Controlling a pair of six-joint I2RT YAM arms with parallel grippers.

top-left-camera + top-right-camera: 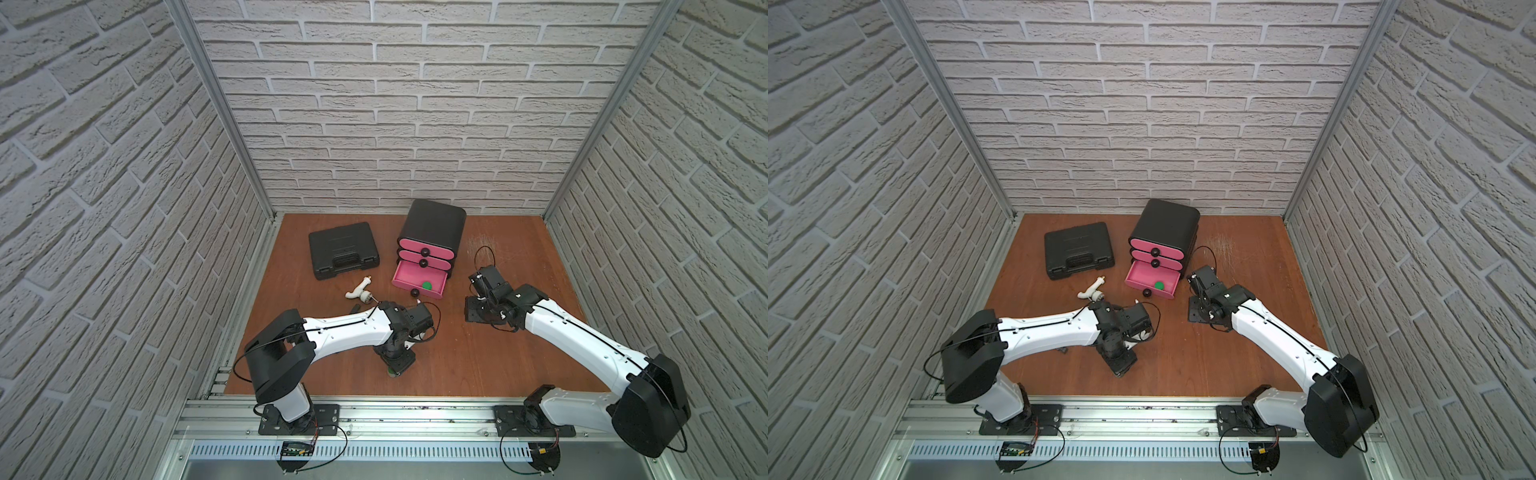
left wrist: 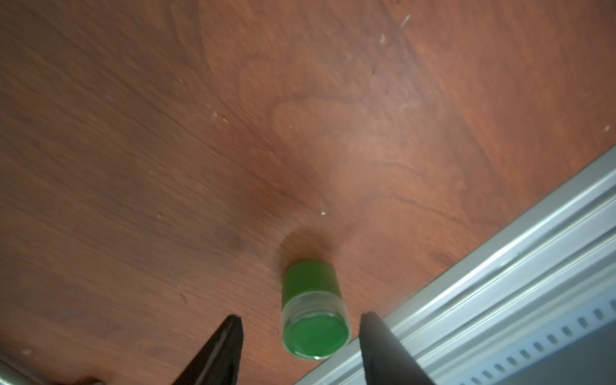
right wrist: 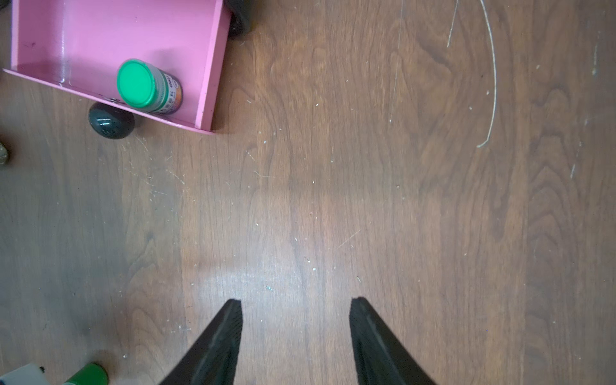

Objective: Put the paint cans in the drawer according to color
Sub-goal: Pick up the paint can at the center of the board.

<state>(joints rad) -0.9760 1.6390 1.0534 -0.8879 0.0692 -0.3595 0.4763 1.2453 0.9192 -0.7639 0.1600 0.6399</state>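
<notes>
A green paint can (image 2: 313, 310) sits on the wooden table between the fingers of my left gripper (image 2: 300, 321), close to the front rail. The jaws stand open with a gap on each side of the can. In a top view only a green sliver of this paint can (image 1: 391, 372) shows under the left wrist. Another green paint can (image 3: 146, 86) stands inside the pulled-out pink bottom drawer (image 1: 409, 276), seen in both top views (image 1: 1158, 285). My right gripper (image 3: 295, 306) hangs open over bare wood to the right of the drawer, holding nothing.
The black cabinet (image 1: 432, 220) has its two upper pink drawers closed. A black case (image 1: 343, 249) lies left of it, with a white pipe fitting (image 1: 359, 289) in front of the case. The aluminium rail (image 2: 500, 266) runs along the table's front edge.
</notes>
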